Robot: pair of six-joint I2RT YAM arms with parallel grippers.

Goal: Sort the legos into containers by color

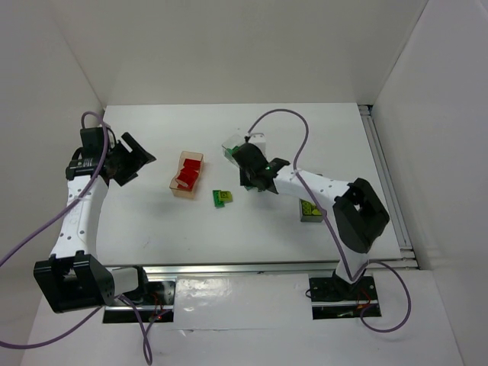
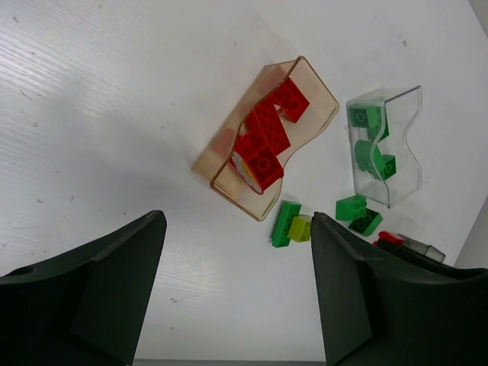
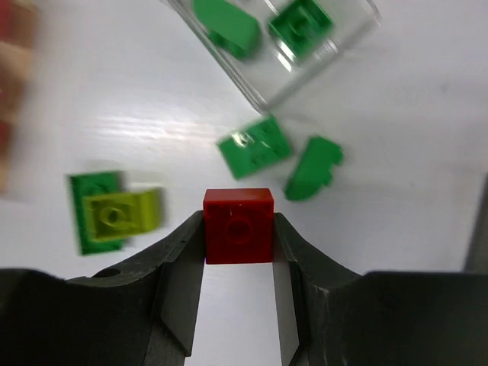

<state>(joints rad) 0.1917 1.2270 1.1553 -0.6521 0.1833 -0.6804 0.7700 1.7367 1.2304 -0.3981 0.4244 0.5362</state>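
Observation:
My right gripper point(image 3: 239, 232) is shut on a small red lego point(image 3: 239, 221), just above the table, near the clear container point(image 3: 259, 85) that holds green bricks. Two loose green legos point(image 3: 255, 147) lie just beyond the jaws. To their left, a yellow-green brick sits on a green one point(image 3: 114, 212). The tan container point(image 1: 192, 155) holds red bricks, left of my right gripper point(image 1: 255, 174). My left gripper point(image 1: 133, 160) hangs open at the far left with nothing between its fingers point(image 2: 343, 259). The dark grey container point(image 1: 309, 219) holds yellow-green bricks and is partly under the right arm.
A metal rail point(image 1: 385, 183) runs along the table's right edge. White walls close in the back and both sides. Purple cables point(image 1: 282, 114) loop above both arms. The clear container point(image 2: 412, 152) and tan container point(image 2: 320, 99) stand close together.

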